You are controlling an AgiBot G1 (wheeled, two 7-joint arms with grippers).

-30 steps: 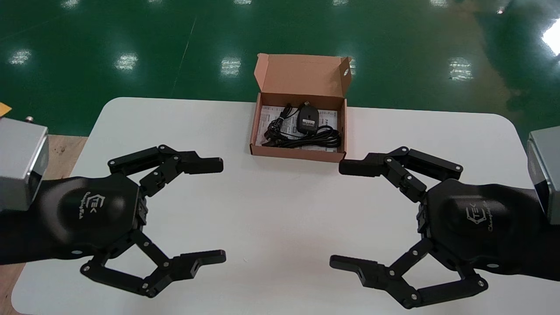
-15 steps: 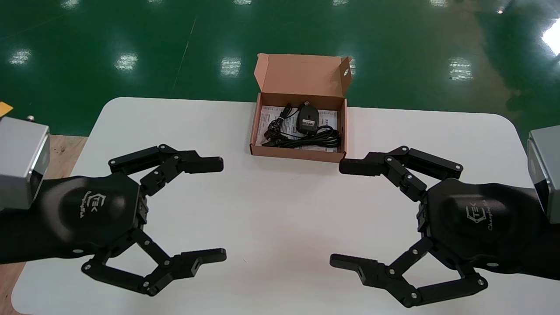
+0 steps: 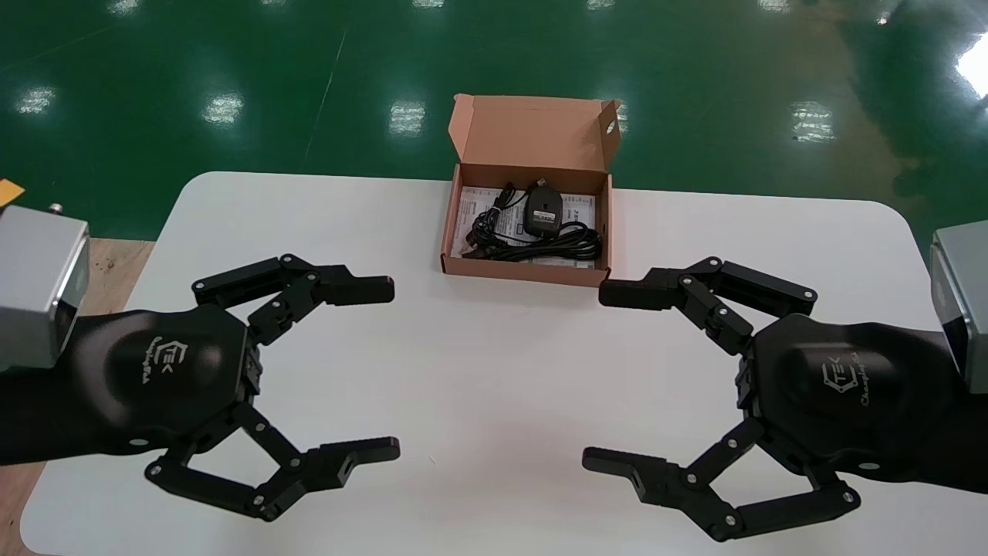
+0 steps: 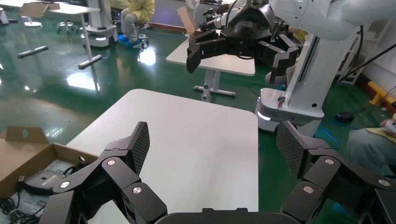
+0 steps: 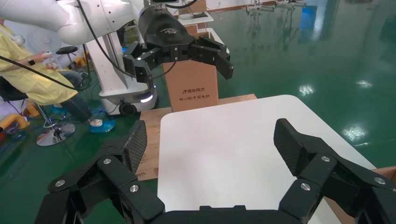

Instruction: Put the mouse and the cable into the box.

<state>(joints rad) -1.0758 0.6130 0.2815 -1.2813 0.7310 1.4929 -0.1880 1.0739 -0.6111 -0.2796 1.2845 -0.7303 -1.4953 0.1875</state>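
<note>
Left of the box (image 3: 525, 275) and nearer the robot, we see the left gripper (image 3: 392, 368) hovering over the white table (image 3: 478, 347). Its two black fingers are spread wide and hold nothing. Its housing carries a logo reading "TEK", above a line of script we cannot make out.

The brown cardboard box sits at centre, its lid (image 3: 532, 131) standing open. Inside, the black mouse (image 3: 543, 211) lies toward the back wall on printed leaflets (image 3: 580, 208) whose text is too small to read. The black cable (image 3: 544, 245) lies in a loose bundle in front of the mouse, across the box's front half.

Just off the box's near right corner, the right gripper (image 3: 594, 377) mirrors the first, with its fingers wide apart and empty and the same "TEK" mark on its back.

From the right wrist we also see a brown carton (image 5: 191, 88) well to the left of the box, off the table, printed with characters we cannot read for certain.
</note>
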